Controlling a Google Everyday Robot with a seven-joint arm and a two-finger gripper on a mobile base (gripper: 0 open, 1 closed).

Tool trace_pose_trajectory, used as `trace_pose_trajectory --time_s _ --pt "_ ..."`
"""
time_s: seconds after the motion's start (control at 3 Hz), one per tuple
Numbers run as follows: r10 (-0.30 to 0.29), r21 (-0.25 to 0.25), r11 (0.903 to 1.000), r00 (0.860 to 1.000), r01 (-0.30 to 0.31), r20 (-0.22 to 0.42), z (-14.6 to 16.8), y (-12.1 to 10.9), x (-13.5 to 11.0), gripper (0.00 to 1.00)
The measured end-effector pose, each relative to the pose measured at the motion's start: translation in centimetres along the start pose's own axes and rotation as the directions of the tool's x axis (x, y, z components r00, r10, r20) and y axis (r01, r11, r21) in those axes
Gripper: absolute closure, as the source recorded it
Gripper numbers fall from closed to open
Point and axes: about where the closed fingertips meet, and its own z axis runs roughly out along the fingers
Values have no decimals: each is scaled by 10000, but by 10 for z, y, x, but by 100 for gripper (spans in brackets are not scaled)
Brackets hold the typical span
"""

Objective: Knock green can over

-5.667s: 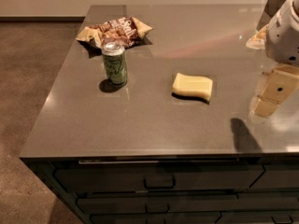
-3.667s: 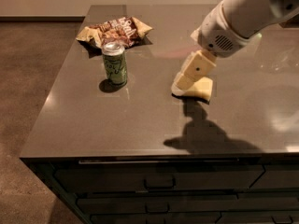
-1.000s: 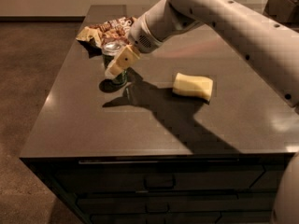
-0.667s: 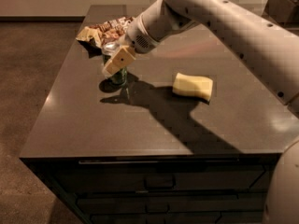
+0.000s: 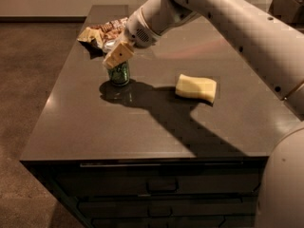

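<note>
In the camera view, the green can (image 5: 119, 74) is standing on its base on the left half of the dark table (image 5: 142, 127), toward the far side. Mostly its lower body is showing, because the gripper (image 5: 118, 55) is sitting right in front of its upper part, up against it, so the can's top is partly hidden. The gripper's pale fingers (image 5: 115, 58) are reading as one block with no gap between them, but they are still apart and are closing.

The white arm (image 5: 228, 13) is reaching in from the upper right and sloping down to the can. It is casting a broad shadow (image 5: 161, 108) across the tabletop, from the can's foot toward the near right edge.

A brown-and-tan snack bag (image 5: 99, 31) is lying just behind the can, near the far left corner. A pale yellow sponge (image 5: 196, 88) is lying flat to the right of the can, well apart from it. Dark drawers (image 5: 161, 186) are showing below the table's front edge.
</note>
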Motion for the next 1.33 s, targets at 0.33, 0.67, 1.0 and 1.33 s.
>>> trace_pose_trajectory --time_s 0.33,0.67,1.0,1.33 --pt "-238 189 9995 9941 260 -1060 -22 -3 -7 88" --pt "-746 346 9954 9507 890 -3011 -38 -1 2 100" --pt "-1219 344 9876 8863 1531 -4467 -47 2 12 100" --pt "-1587 259 9780 8190 2070 -5514 -50 5 23 100"
